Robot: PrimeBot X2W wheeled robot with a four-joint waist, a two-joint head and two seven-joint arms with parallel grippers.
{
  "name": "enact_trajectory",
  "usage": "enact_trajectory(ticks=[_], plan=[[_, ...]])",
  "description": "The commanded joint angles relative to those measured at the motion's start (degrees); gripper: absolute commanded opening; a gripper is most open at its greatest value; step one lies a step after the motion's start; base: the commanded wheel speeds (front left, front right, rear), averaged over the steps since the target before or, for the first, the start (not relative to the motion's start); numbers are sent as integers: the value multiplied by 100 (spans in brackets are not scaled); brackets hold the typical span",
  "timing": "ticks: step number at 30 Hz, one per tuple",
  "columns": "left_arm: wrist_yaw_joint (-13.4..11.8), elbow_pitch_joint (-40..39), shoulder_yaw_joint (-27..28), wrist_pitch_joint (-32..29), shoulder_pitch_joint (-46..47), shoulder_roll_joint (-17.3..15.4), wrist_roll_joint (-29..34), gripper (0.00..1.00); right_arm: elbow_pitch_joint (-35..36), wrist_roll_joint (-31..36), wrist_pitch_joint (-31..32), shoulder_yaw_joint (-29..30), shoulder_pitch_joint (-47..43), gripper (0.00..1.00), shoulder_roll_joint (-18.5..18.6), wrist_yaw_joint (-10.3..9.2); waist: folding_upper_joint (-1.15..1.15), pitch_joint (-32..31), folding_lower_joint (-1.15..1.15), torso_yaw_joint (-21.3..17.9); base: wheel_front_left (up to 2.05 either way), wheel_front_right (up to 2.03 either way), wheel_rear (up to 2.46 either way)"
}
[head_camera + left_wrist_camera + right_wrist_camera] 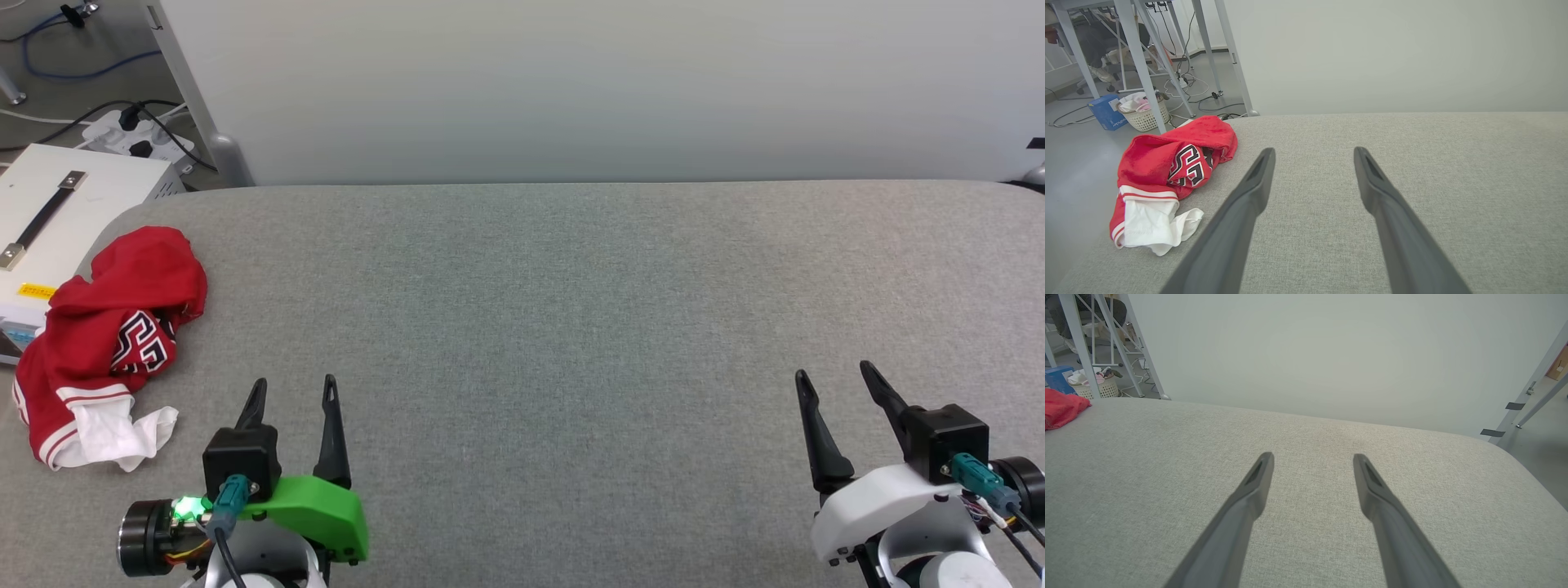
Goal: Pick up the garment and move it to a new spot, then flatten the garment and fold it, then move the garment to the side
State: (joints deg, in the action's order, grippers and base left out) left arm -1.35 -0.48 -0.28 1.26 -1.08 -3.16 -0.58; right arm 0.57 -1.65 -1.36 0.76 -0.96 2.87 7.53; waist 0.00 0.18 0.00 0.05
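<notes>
I'm at the pick-up step, I judge; the garment (106,327) lies crumpled at the left edge of the bench (571,327); left tool (294,380) and right tool (833,369) hover spread, empty; next, the left tool must reach leftward and pinch cloth.

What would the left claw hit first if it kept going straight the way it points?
The way looks free: the left gripper points across the grey surface, the garment lying off to its left. Likely first contact is the pale panel beyond, though depth is unclear.
</notes>
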Motion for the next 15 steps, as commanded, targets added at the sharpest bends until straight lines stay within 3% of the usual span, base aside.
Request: enact_trajectory(ticks=[1,15], plan=[[-68,-31,-12,64,-3,-6,9,100,60,-45,-72,21,-19,100,0,-1,0,2,0,1,0,0,0],[-160,-122,-72,232,-27,-34,-11,100,199,-224,-237,48,-74,100,0,-1,0,-1,0,12,0,0,0]])
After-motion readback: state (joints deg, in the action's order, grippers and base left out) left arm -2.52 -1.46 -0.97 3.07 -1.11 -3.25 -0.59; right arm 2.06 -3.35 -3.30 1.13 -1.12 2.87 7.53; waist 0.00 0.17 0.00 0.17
